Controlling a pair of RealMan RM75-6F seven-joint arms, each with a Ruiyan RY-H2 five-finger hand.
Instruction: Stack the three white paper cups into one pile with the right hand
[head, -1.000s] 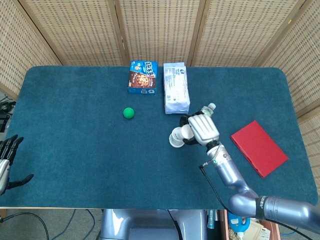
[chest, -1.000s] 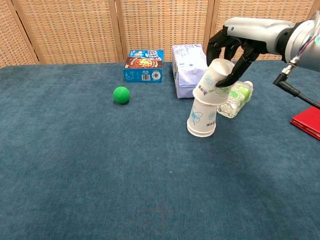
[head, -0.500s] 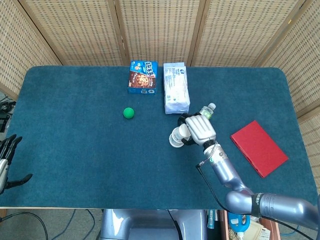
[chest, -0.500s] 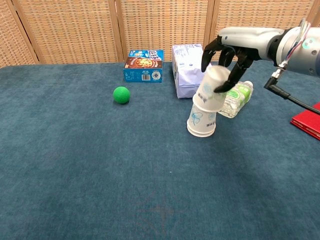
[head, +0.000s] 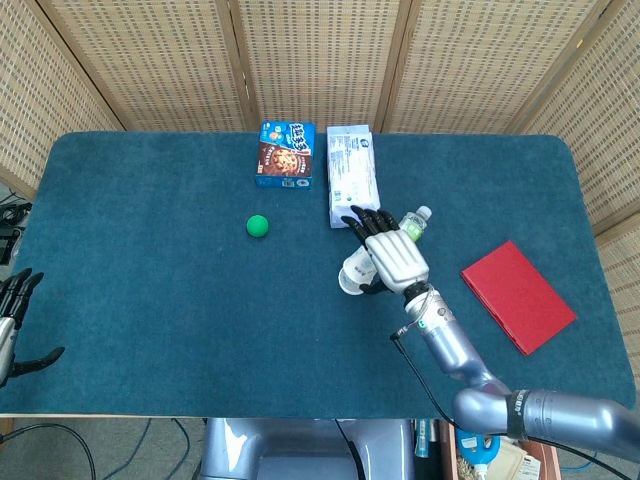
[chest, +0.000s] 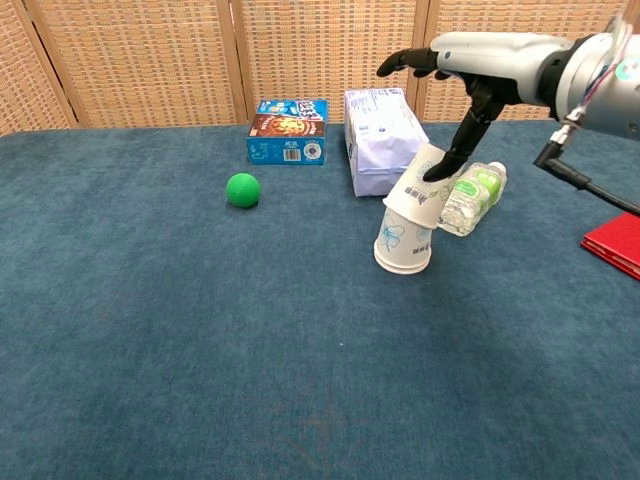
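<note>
Tilted top cup (chest: 422, 190) on cup stack (chest: 404, 243), right hand (chest: 478, 70) above, fingers spread, thumb seemingly touching cup

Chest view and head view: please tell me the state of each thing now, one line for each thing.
top cup: upside down, tilted on the cup pile, not seated
cup pile: upside down on the table
right hand: fingers spread, thumb tip at the top cup
left hand: at the table edge, holding nothing
bottle: lying on its side
green ball: resting alone
red book: closed, flat
</note>
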